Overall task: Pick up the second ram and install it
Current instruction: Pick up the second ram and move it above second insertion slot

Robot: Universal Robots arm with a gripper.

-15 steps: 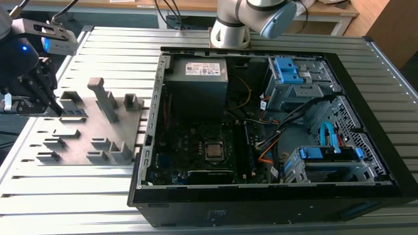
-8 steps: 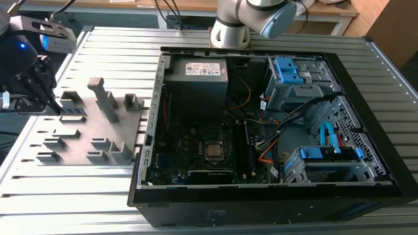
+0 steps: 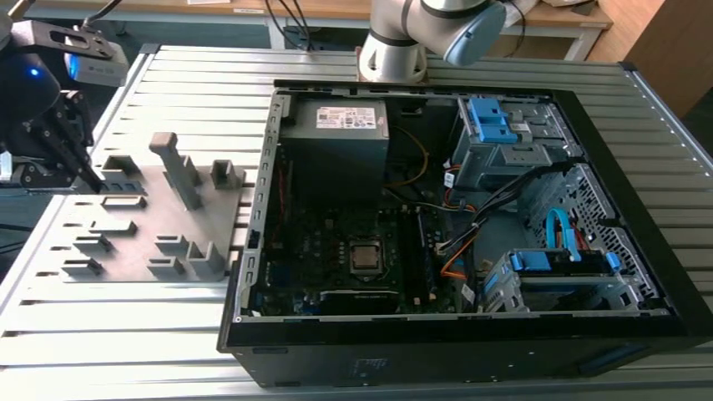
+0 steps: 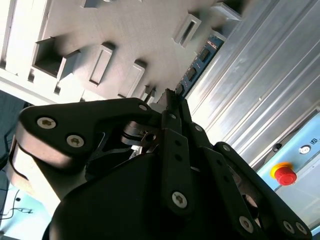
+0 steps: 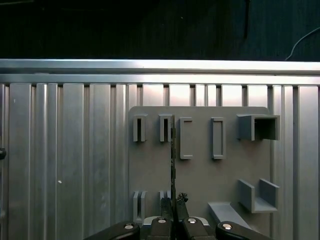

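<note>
Above the grey plastic holder block [image 5: 200,175] on the table [image 5: 75,150] hangs the second ram [image 5: 173,155], the tool [image 5: 174,200] nearly shut around it, seemingly pinching one end, so the seating in the open computer case [image 3: 468,209] remains undone.

So the second ram [image 5: 173,160] is a long, skinny, dark stick. The first wrist view catches it edge-on, so it's basically just a thin black line. In the second wrist view the second ram [image 4: 199,62] shows its flat face: dark board, a row of black chips, a bluish tint. It hangs above the grey holder plate [image 5: 200,175], with one end pinched in the tool [image 5: 174,201]. In the exterior view it's at roughly 9 o'clock in the scene.
</note>
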